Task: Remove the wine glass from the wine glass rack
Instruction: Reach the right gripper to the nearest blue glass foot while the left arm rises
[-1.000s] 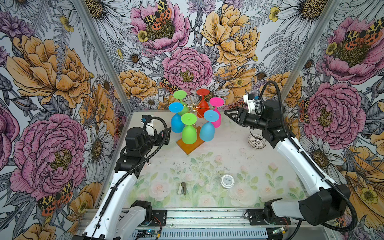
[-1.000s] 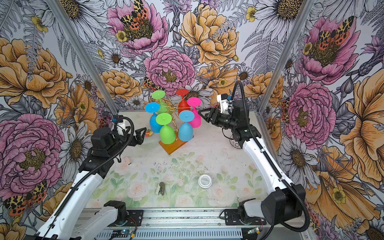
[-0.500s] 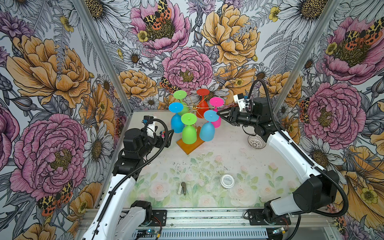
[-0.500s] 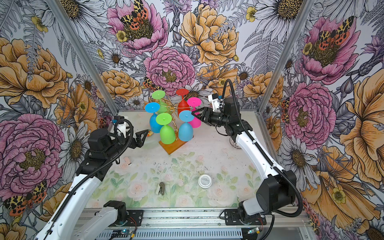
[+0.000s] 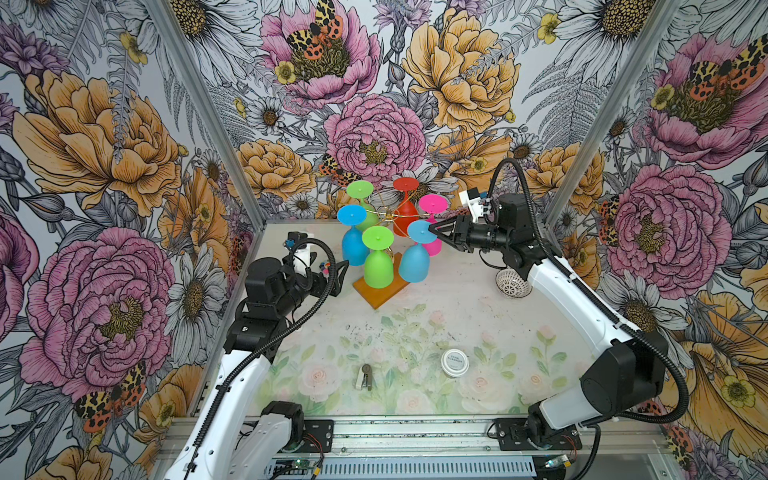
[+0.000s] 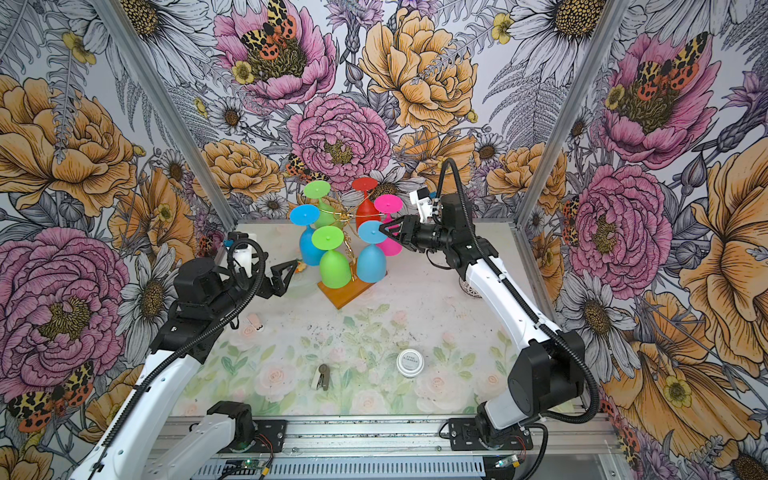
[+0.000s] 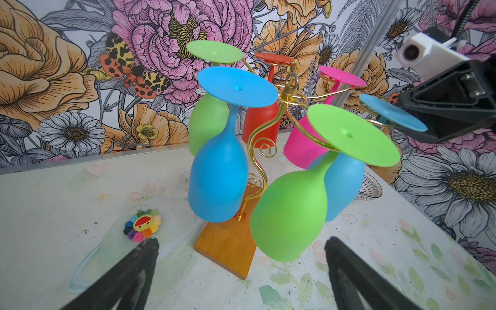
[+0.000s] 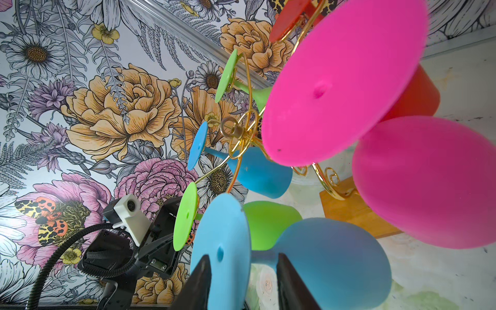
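The light-blue wine glass is hanging inverted from the wine glass rack, its foot lying between the parted jaws of the right gripper, while the left gripper is hovering wide open and empty beside the base.

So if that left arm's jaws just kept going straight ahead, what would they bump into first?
Probably the bowl of the nearer green wine glass, hanging upside down from the wine glass rack dead ahead. Depth is unclear, and the blue glass beside it may be as close.
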Available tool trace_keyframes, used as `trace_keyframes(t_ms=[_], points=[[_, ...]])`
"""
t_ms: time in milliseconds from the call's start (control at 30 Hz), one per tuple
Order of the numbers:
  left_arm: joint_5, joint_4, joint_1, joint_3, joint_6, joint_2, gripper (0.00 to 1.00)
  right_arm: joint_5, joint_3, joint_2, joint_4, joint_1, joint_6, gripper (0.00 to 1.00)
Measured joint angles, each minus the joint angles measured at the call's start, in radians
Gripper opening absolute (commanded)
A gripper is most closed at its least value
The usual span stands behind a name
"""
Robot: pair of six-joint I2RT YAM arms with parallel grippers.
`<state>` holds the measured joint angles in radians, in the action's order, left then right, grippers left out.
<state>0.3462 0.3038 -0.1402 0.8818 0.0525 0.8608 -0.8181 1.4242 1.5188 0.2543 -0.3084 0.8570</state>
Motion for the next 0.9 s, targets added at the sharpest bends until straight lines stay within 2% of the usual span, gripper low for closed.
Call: trace_keyframes(t_ms=[333,900], points=[[0.003,0.000,-0.001,0.000,0.000,-0.004,0.99,-0.008,0.000,0.001,-0.001,-0.008,0.014,0.26],[0.003,0.000,-0.001,0.000,0.000,-0.018,0.99,-0.016,0.000,0.001,-0.004,-0.010,0.027,0.12]])
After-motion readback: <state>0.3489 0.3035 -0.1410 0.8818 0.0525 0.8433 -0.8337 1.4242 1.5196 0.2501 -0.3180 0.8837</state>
